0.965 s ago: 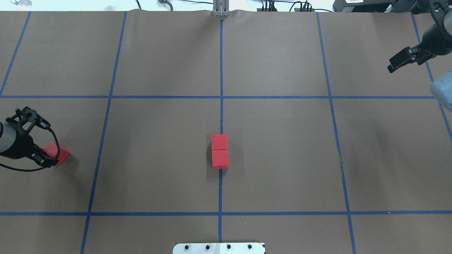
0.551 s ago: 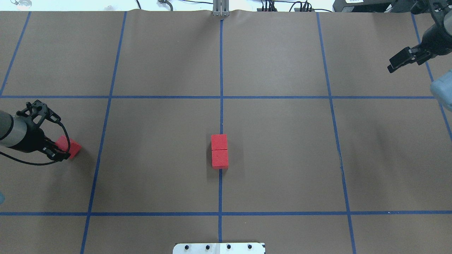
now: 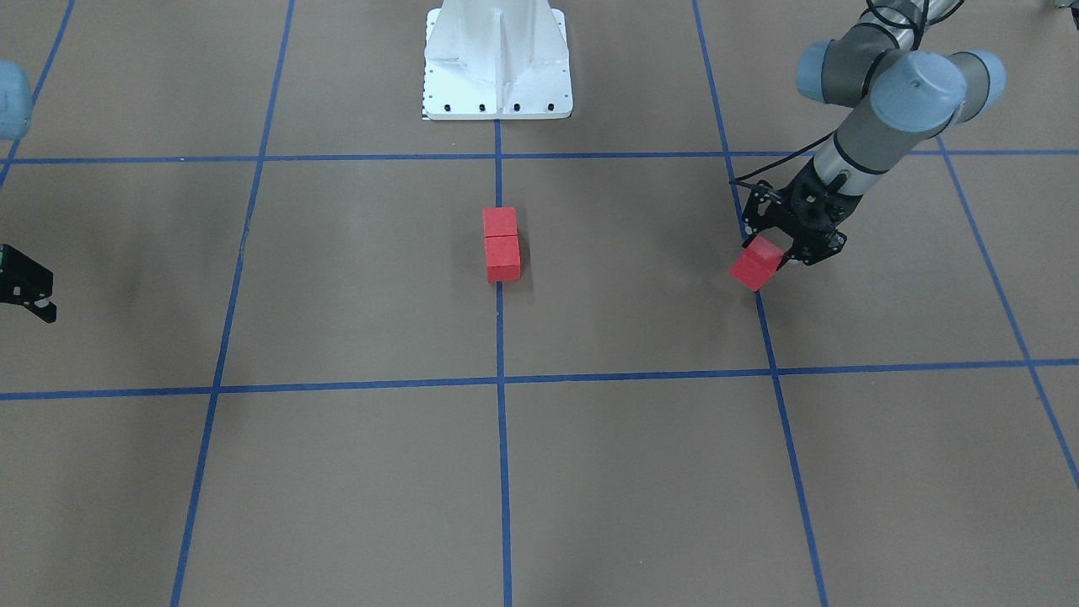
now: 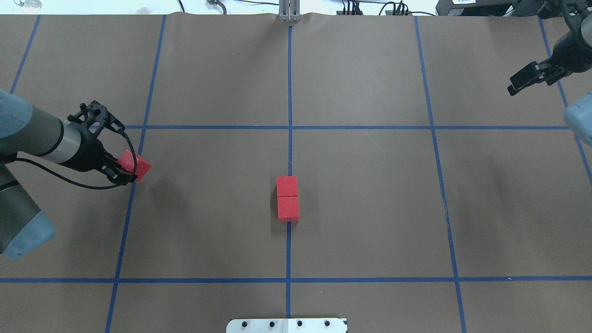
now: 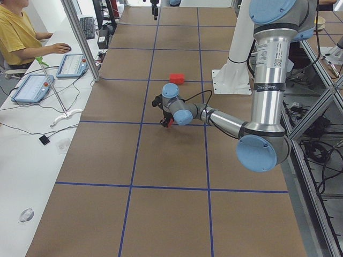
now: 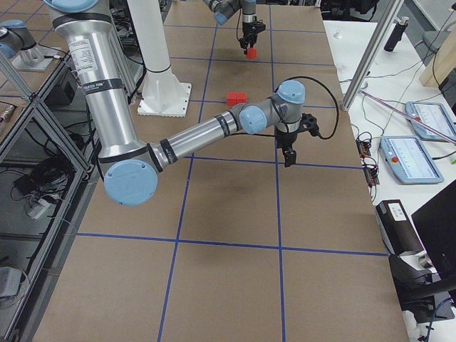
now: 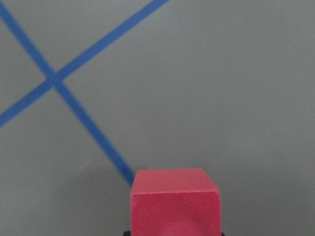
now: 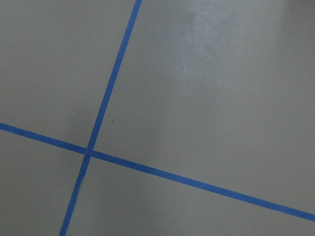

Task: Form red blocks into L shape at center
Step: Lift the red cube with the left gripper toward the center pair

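Observation:
Two red blocks (image 4: 286, 186) (image 4: 287, 207) lie touching in a line on the blue tape line at the center (image 4: 289, 157); they also show in the front view (image 3: 499, 222) (image 3: 502, 258). My left gripper (image 4: 127, 169) is shut on the third red block (image 4: 137, 165) and holds it above the floor over a tape line, left of the pair. The held block fills the bottom of the left wrist view (image 7: 174, 201) and shows in the front view (image 3: 756, 263). My right gripper (image 4: 514, 87) hangs at the far right with nothing in it; I cannot tell whether its jaws are open.
The white robot base (image 4: 286, 325) sits at the near edge, in front of the pair. A post (image 4: 289, 14) stands at the far edge. An operator (image 5: 19, 37) sits at a side bench. Brown floor with blue grid lines lies between the held block and the pair.
My left gripper has carried the red block to the right and farther from the robot, toward the center. The two center blocks and the right arm have not moved.

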Available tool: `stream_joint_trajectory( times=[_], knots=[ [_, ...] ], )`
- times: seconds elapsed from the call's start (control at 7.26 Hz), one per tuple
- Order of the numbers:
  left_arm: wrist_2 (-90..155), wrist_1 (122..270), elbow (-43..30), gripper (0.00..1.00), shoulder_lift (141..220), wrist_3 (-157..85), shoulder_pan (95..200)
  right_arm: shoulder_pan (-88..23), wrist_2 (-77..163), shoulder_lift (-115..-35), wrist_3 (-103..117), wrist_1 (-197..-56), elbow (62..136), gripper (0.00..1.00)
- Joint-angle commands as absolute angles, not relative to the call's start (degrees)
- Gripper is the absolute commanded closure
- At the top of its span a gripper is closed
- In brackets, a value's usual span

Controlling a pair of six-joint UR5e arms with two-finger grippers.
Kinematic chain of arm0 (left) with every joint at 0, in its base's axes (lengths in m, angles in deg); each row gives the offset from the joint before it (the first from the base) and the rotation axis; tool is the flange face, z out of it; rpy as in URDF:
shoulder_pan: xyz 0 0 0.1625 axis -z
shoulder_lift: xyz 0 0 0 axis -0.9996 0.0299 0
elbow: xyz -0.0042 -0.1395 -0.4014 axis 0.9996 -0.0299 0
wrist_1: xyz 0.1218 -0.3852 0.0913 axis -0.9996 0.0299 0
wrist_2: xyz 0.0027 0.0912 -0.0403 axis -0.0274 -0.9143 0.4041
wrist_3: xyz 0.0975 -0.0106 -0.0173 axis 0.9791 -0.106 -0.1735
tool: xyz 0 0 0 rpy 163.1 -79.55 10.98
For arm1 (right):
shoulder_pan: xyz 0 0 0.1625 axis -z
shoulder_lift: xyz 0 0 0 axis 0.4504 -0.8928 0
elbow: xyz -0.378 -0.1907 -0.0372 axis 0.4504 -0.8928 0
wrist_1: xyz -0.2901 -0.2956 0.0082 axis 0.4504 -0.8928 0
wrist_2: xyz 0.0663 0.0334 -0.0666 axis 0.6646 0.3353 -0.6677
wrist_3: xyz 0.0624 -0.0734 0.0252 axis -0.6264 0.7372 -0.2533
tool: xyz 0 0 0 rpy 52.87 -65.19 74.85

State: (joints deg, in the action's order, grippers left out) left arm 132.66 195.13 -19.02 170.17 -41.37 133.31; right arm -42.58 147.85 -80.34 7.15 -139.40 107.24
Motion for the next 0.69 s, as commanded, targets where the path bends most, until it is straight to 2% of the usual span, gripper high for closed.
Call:
stream_joint_trajectory(
  times=[0.0,0.28,0.55],
  knots=[
    [132.49,187.95,-18.98,1.0,177.76,-38.4,133.28,-42.58,147.78,-80.34,7.15,-139.4,107.2,0.01],
    [134.66,187.3,-19.06,1.0,179.54,-35.07,133.37,-42.58,147.69,-80.34,7.15,-139.4,107.2,0.01],
    [141.7,187.3,-18.62,0.93,181.91,-34.6,133.81,-42.58,147.78,-80.34,7.15,-139.4,107.11,0.01]
  ],
)
